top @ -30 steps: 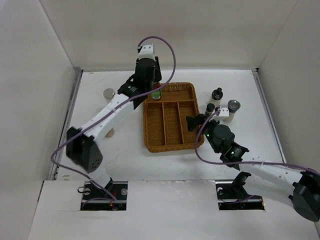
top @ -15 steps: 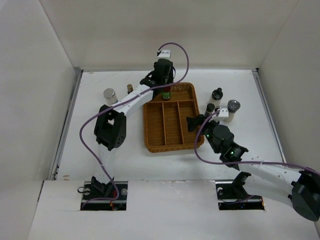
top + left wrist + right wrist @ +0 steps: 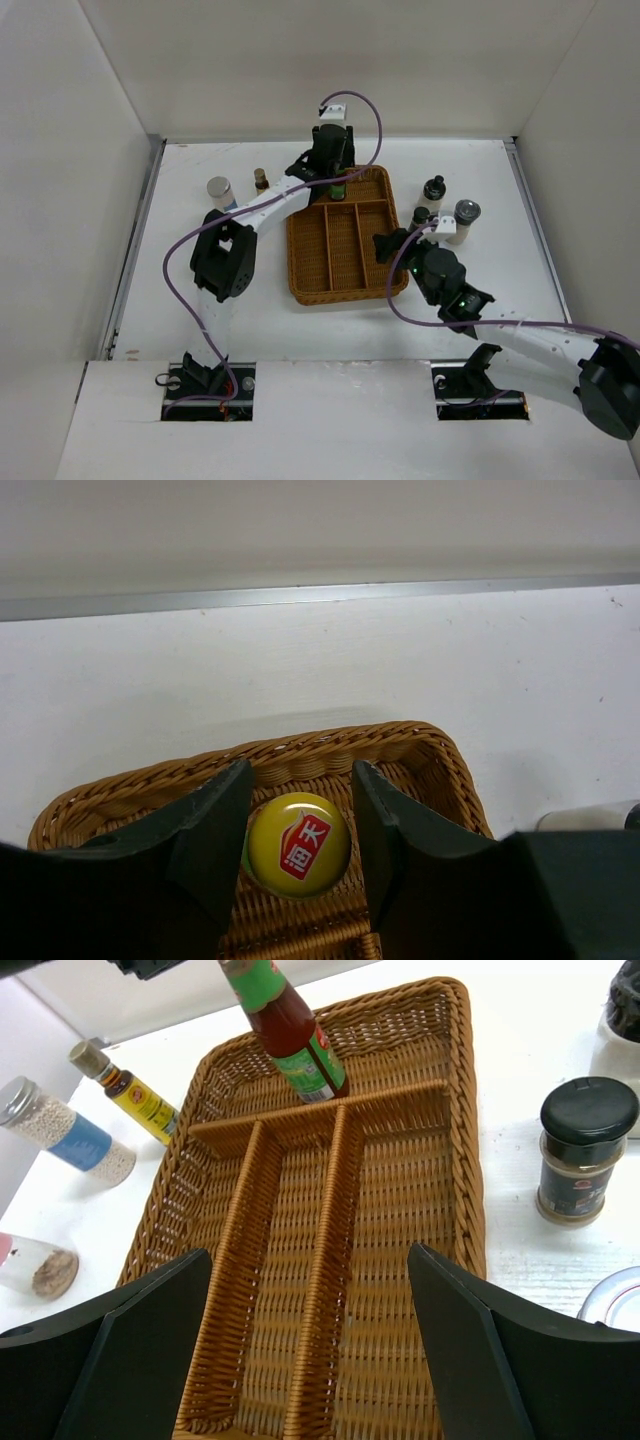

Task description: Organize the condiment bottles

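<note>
Left gripper (image 3: pixel 300 780): over the far end of the wicker tray (image 3: pixel 468 1140), one finger on each side of the yellow cap of the sauce bottle (image 3: pixel 295 1045); fingers just beside the cap, clamped or merely close impossible to tell.
Sauce bottle: base down in the crosswise far compartment, against the divider (red contents, green neck band, red-and-green label); leaning in the right wrist view.
Right gripper (image 3: pixel 308 1253): fingers spread wide, hanging above the near end of the tray's long lanes, nothing between them but wicker.
Left of the tray, on the worktop (image 3: pixel 340 325): yellow-label bottle (image 3: pixel 130 1090) nearest the rim, then the silver-lidded jar (image 3: pixel 65 1130) with white grains and a blue label, both upright in the top view; pink-lidded jar (image 3: pixel 40 1268) nearer the arms, cut off by the frame edge.
Right of the tray: black-capped jar (image 3: pixel 580 1150) just beside the rim but apart from it, a second black-capped bottle (image 3: pixel 433 190) farther back, grey-lidded shaker (image 3: pixel 466 215) next to them.
</note>
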You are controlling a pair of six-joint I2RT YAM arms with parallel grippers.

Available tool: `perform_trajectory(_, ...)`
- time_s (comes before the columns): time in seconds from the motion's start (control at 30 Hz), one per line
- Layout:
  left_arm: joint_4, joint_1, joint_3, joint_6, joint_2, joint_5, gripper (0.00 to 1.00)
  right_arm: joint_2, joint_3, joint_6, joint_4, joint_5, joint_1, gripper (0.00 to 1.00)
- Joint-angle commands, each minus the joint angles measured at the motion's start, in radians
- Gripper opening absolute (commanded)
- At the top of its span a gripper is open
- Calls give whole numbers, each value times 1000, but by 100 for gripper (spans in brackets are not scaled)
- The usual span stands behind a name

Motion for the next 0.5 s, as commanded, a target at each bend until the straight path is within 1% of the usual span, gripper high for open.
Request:
perform_trajectory(0.0, 90, -4, -17, 8, -70, -17, 43, -13, 6, 10, 48, 10, -12, 86)
perform_trajectory(0.07, 89, -4, -24, 9, -72, -17, 45, -22, 2, 10, 48, 10, -15, 86)
perform_trajectory(0.17, 100, -4, -41, 9, -84, -17, 55, -33, 1, 8, 45, 10, -16, 86)
perform_trajectory(0.37, 130, -8, -81, 15, -156, -30, 89, -31, 4, 7, 40, 12, -21, 85)
perform_trajectory(0.4, 151, -5, -101, 21, -180, -44, 96, -26, 7, 8, 40, 9, -24, 84)
perform_trajectory(0.47, 197, 5, -150, 29, -238, -72, 100, -26, 19, 5, 32, 1, -22, 75)
